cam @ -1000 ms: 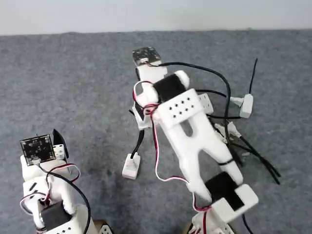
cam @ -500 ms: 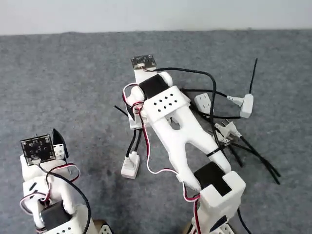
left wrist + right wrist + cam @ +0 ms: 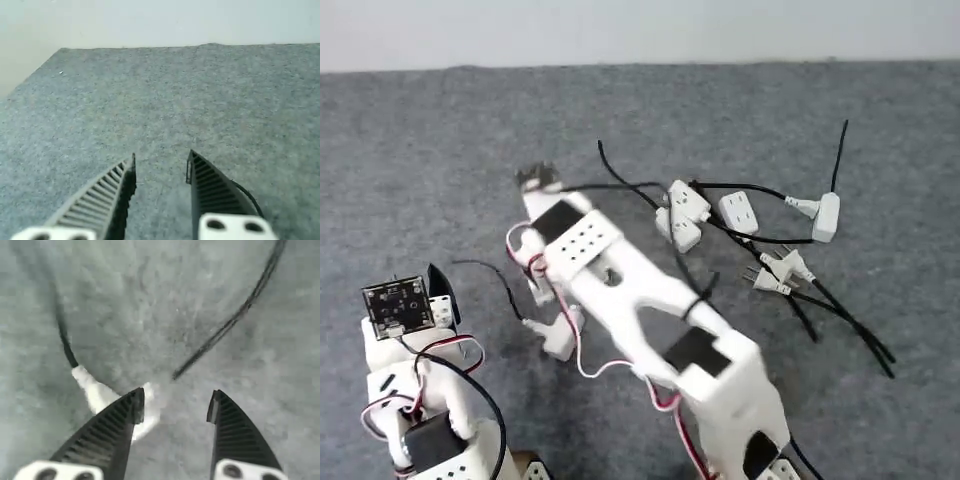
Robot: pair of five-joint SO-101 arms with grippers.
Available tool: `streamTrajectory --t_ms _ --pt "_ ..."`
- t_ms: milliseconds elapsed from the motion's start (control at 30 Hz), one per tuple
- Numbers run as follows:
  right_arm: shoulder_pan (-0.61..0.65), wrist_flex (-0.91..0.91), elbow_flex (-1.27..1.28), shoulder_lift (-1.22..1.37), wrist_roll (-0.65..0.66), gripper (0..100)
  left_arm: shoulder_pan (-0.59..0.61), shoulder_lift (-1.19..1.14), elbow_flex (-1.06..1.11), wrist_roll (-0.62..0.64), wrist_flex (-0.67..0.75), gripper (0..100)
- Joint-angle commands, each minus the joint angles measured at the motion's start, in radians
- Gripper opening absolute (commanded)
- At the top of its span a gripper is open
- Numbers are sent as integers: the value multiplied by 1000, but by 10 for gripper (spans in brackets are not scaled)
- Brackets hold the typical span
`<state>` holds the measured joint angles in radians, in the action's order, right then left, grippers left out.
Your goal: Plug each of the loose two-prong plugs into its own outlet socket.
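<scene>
Right gripper (image 3: 175, 402): ribbed black fingers (image 3: 122, 415) spread, nothing clamped. White moulded plug (image 3: 97, 392) on black cord (image 3: 62, 335) just beside one finger, possibly touching; too blurred to confirm. Left gripper (image 3: 160, 170): ribbed fingers apart above coarse grey felt mat (image 3: 200, 90). Boxy white outlet sockets (image 3: 688, 200) and loose two-prong plugs (image 3: 790, 264) among tangled black cables (image 3: 850, 322), well apart from both grippers.

We see rough, matt grey cloth (image 3: 430, 160) on the table — the right arm's shell (image 3: 620, 285) and the outlet sockets (image 3: 737, 212) are smooth white plastic, the cords (image 3: 840, 155) matt black.
</scene>
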<state>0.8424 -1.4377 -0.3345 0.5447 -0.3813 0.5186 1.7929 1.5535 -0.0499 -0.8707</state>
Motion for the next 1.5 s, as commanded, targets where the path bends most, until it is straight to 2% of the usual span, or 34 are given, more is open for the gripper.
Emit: streamTrajectory --t_ms 0,333,500,900,1033,1467 --pt "10 24 -25 61 -12 209 -5 0 -2 -9 26 171" --pt "8 -71 -109 122 -12 199 -5 0 -2 -9 26 171" --pt "7 -73 -109 124 -5 10 -5 0 -2 -9 29 171" --pt "-4 -91 -109 139 -5 8 -5 0 7 -11 32 170" --pt "-71 -125 -110 81 -2 8 -8 0 7 -11 32 170" --pt "-381 -335 -110 -335 157 8 -9 0 21 -11 49 170"
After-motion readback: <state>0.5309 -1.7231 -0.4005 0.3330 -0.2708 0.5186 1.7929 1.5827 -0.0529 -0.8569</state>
